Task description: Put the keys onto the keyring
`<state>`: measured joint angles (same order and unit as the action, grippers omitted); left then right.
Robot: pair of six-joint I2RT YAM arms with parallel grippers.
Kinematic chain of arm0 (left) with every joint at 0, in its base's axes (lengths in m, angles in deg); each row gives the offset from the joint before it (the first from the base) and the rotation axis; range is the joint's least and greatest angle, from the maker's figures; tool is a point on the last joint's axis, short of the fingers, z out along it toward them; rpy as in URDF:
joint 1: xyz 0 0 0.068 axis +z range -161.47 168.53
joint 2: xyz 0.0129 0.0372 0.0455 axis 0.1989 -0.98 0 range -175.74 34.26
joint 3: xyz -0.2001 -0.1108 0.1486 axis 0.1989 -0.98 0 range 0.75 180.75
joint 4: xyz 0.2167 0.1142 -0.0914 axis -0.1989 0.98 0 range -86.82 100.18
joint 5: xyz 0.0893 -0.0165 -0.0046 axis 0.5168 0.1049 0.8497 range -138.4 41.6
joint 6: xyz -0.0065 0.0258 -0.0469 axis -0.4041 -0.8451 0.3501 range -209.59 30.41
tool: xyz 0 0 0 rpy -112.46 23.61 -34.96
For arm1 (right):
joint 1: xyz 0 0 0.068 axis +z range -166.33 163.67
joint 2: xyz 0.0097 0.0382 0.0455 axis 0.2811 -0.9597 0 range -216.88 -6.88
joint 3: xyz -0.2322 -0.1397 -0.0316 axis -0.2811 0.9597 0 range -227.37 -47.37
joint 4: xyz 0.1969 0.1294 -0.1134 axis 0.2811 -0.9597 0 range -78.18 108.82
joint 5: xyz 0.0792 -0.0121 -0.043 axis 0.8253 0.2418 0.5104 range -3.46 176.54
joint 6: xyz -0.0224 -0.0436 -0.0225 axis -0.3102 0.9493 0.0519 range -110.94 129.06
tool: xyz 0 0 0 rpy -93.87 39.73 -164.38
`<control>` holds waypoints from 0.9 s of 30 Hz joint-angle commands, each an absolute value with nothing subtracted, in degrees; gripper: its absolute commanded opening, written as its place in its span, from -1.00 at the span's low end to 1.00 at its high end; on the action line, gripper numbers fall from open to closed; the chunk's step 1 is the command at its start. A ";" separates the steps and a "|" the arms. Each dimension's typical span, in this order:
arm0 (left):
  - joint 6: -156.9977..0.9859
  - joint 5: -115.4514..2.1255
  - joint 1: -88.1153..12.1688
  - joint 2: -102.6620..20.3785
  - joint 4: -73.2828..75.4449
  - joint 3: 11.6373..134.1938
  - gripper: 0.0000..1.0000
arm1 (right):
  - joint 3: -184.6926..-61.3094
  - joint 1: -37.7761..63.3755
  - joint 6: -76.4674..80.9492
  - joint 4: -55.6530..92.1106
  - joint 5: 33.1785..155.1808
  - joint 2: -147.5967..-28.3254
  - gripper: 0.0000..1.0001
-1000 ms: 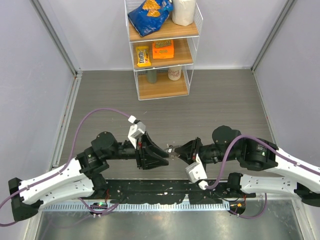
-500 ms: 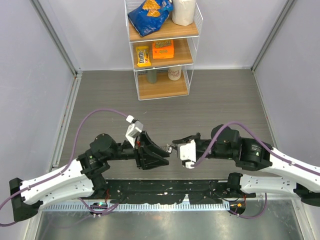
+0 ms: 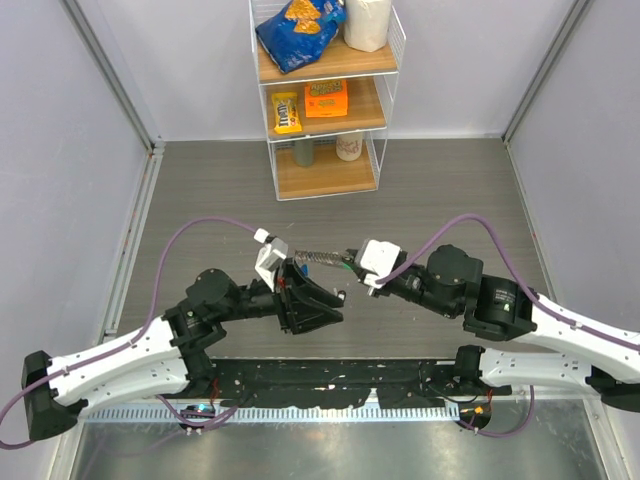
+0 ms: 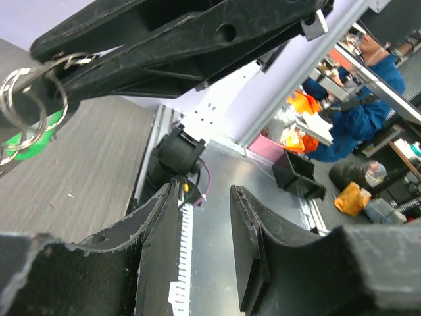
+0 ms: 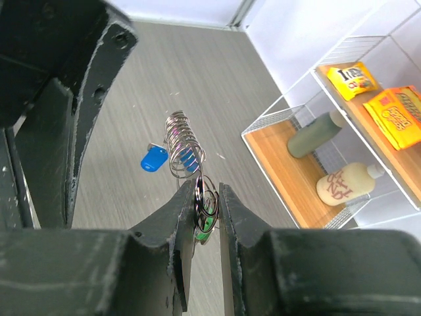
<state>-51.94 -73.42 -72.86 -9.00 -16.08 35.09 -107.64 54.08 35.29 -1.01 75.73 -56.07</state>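
Pinches the keyring [image 5: 183,141] in the nearly shut right pincer [image 5: 207,197], above the bench [image 3: 450,200], with a blue key [image 5: 154,160] and green key [image 5: 205,220] hanging close. Shows the left pincer [image 4: 205,191] half open, empty. Calls for a steady right hold, slow left approach.

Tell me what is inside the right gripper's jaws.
The right gripper pinches the silvery coiled-wire keyring. A green plastic key head shows in the gap between the jaws, which cover the rest of that key.
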 commanded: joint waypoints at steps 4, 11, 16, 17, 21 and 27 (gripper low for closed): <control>-52.49 -61.42 -72.82 -5.73 -26.69 31.60 -0.05 | -106.17 54.42 28.75 13.72 66.24 -54.08 -0.90; -53.81 -58.51 -72.91 -3.88 -31.79 31.77 0.13 | -107.13 54.42 23.65 13.81 64.48 -54.78 -0.90; -54.60 -57.28 -72.82 -3.62 -31.89 33.79 0.33 | -106.43 54.34 22.15 13.99 66.23 -54.34 -0.90; -55.04 -56.58 -72.91 -3.62 -31.27 34.14 0.36 | -106.34 54.42 21.89 14.08 66.41 -54.08 -0.90; -56.80 -54.30 -72.82 -3.53 -28.20 36.25 0.45 | -105.82 54.43 21.71 14.08 67.38 -53.46 -0.90; -59.08 -52.19 -72.73 -4.41 -23.98 39.76 0.51 | -105.38 54.42 21.89 13.90 68.87 -52.76 -0.90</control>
